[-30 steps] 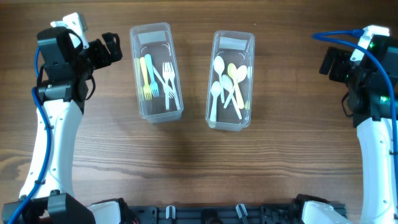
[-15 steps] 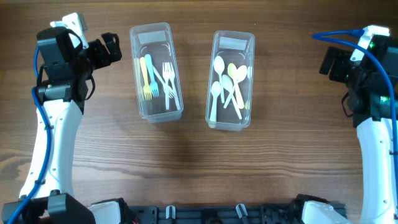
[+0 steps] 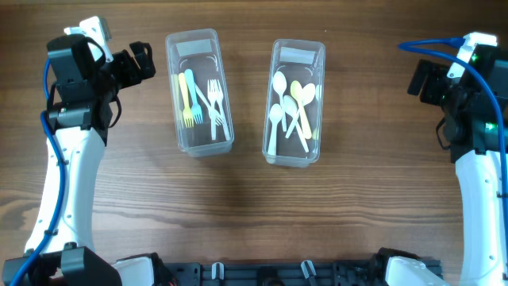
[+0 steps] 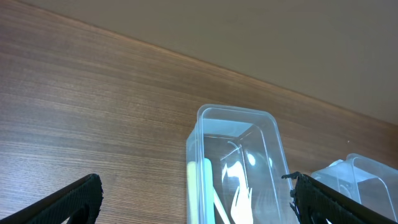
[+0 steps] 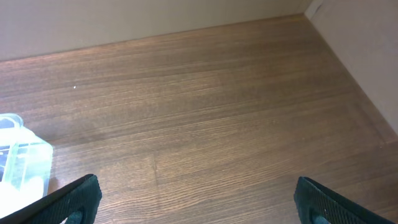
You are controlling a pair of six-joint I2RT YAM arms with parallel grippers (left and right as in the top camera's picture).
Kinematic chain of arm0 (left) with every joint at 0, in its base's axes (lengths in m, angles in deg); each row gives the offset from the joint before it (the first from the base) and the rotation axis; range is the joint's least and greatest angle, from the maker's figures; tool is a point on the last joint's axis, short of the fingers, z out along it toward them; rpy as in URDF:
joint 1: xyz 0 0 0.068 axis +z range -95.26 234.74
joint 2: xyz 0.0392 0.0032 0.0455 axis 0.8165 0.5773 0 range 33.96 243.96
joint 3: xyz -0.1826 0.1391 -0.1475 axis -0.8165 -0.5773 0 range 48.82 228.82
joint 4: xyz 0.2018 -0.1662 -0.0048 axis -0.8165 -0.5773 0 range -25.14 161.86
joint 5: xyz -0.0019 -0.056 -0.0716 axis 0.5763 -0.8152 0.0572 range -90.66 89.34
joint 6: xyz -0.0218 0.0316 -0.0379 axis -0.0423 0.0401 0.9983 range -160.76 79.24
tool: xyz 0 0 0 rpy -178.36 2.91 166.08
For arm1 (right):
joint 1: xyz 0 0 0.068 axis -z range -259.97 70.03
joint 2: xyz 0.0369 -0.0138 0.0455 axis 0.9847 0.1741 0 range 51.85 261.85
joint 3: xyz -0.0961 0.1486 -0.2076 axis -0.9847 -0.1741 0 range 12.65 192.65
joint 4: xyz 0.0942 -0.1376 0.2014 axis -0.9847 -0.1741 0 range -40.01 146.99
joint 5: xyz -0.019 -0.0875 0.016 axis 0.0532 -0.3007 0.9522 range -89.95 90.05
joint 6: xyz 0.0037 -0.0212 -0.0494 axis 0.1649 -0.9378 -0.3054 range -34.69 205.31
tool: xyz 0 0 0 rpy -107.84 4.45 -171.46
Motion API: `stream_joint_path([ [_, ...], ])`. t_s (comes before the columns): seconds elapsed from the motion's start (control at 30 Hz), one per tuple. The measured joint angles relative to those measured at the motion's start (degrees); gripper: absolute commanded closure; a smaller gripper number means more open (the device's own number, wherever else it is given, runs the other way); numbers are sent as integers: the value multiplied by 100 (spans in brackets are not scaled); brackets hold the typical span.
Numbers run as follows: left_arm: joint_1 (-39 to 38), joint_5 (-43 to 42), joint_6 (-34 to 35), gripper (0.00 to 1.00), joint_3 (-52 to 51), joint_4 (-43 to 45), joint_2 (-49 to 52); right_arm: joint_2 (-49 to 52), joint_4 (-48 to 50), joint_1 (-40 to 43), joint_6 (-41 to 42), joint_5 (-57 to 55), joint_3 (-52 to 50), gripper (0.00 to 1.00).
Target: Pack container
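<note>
Two clear plastic containers stand on the wooden table. The left container (image 3: pixel 198 92) holds several forks in yellow, blue and white; it also shows in the left wrist view (image 4: pixel 239 165). The right container (image 3: pixel 295 102) holds several white and yellow spoons; its corner shows in the right wrist view (image 5: pixel 22 163). My left gripper (image 3: pixel 140 62) is open and empty, raised at the far left, just left of the fork container. My right gripper (image 3: pixel 419 79) is open and empty at the far right, well away from both containers.
The second container's rim (image 4: pixel 360 180) shows at the right edge of the left wrist view. A pale wall borders the table's far edge (image 5: pixel 155 31). A black rail (image 3: pixel 262 274) runs along the front edge.
</note>
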Motion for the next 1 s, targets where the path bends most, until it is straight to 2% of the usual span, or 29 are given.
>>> stream_joint_path([
  [0.5, 0, 0, 0, 0, 2, -2, 0, -138, -111, 0, 0, 0, -2, 0],
  [0.63, 0, 0, 0, 0, 2, -9, 0, -935, -186, -155, 0, 0, -13, 0],
  [0.83, 0, 0, 0, 0, 2, -13, 0, -2909, -175, -874, 0, 0, -11, 0],
  [1.0, 0, 2, 0, 0, 2, -13, 0, -4028, -186, -981, 0, 0, -11, 0],
])
